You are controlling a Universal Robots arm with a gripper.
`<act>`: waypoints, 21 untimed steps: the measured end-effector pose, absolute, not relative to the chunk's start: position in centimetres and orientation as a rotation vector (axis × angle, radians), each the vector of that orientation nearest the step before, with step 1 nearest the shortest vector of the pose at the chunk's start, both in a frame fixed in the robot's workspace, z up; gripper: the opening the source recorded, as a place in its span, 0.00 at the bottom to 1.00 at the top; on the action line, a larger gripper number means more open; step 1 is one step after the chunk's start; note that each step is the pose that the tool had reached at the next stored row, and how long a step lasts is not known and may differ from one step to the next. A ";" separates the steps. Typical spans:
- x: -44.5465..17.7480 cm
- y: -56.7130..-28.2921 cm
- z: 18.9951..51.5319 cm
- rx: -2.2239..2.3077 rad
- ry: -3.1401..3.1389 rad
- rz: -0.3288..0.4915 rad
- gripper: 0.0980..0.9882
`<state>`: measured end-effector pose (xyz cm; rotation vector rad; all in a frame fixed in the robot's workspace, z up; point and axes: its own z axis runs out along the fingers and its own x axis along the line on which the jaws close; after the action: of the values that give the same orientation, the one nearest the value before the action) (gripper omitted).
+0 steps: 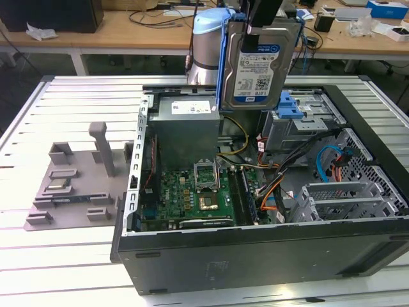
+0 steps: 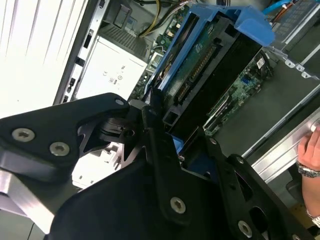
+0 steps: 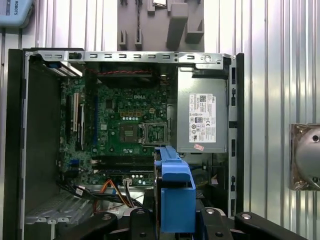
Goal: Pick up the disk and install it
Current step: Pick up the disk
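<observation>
The gripper (image 1: 259, 19) is closed on the disk (image 1: 259, 61) and holds it up in the air. The disk hangs upright above the open case (image 1: 255, 262). In the exterior view it shows over the spot between the grey power box (image 1: 185, 125) and the metal cage (image 1: 287, 131) with a blue latch (image 1: 291, 105). Its label faces that camera. In the first wrist view the disk is seen edge-on between the black fingers (image 3: 212, 222), with the green board (image 3: 125, 125) well below. A grey stand (image 1: 70, 185) lies on the table (image 1: 64, 102) at the exterior view's left. A hand (image 2: 306, 146) is near the case edge in the second wrist view
</observation>
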<state>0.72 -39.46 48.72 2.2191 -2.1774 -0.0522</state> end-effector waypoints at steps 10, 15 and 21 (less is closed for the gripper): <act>0.7 -42.0 48.7 2.219 -2.177 -0.052 0.30; 0.7 -42.8 48.7 2.219 -2.177 -0.052 0.30; 0.7 -44.0 48.6 2.219 -2.177 -0.052 0.30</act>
<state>0.72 -44.04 48.64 2.2191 -2.1774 -0.0523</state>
